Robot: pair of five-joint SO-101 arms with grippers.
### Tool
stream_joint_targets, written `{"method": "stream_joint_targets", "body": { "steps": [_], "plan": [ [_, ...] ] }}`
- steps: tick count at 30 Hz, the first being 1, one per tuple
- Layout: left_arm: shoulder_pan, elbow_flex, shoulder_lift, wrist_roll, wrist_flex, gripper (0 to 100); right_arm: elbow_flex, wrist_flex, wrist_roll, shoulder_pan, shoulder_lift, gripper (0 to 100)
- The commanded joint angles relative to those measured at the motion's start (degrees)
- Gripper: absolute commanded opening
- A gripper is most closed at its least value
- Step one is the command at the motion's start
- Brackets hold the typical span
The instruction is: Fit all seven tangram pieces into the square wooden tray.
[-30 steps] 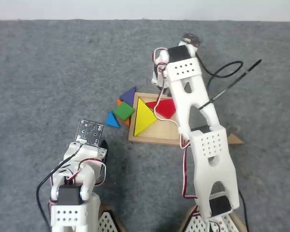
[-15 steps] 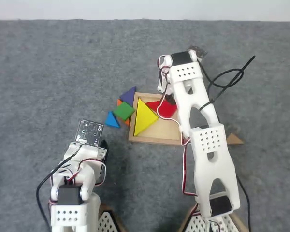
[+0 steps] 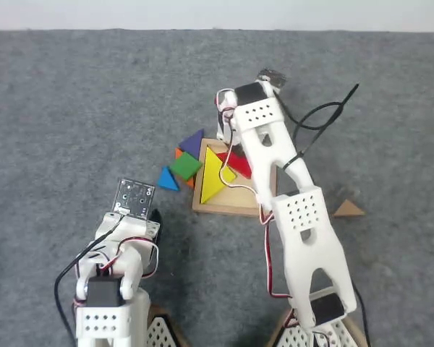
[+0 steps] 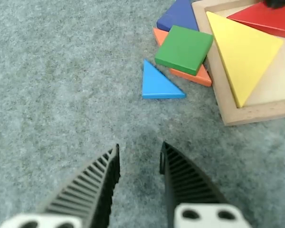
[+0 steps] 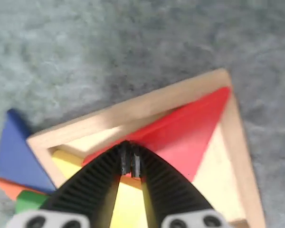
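The square wooden tray (image 3: 224, 208) holds a yellow triangle (image 3: 213, 175) and a red triangle (image 3: 240, 163). My right gripper (image 5: 129, 160) is shut, its tips down on the red triangle (image 5: 180, 137) where it meets the yellow one (image 5: 129, 204), near the tray's far rim (image 5: 133, 111). Left of the tray lie a green square (image 4: 184, 47) on an orange piece (image 4: 190, 76), a blue triangle (image 4: 157, 83) and a dark blue piece (image 4: 179, 16). My left gripper (image 4: 140, 159) hovers open over bare carpet, nearer than the blue triangle.
A tan wooden triangle (image 3: 347, 210) lies on the grey carpet right of the tray. The right arm (image 3: 304, 224) stretches over the tray's right side. Open carpet surrounds the pieces at the far left and far right.
The right arm has swung left along the tray's far side, uncovering the tan triangle. The red triangle appears shifted slightly left. The left arm has not moved.
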Motion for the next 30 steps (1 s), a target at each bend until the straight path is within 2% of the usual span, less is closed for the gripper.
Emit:
{"method": "stream_joint_targets", "body": {
  "steps": [1, 4, 10, 23, 30],
  "plan": [
    [-0.4, -0.7, -1.0, 0.5, 0.2, 14, -0.6, -2.6, -0.6, -0.9, 0.4, 0.8],
    [-0.4, -0.7, -1.0, 0.5, 0.2, 14, -0.6, -1.8, -0.3, -0.8, -0.4, 0.7],
    [-0.4, -0.7, -1.0, 0.5, 0.2, 14, -8.2, 6.6, 0.3, 1.5, -6.5, 0.7],
    [-0.4, -0.7, -1.0, 0.5, 0.2, 14, -3.6, 5.8, 1.8, 1.4, 1.5, 0.7],
    [-0.4, -0.7, -1.0, 0.5, 0.2, 14, -11.7, 2.2, 3.7, -1.9, 7.5, 0.7]
  ]
}}
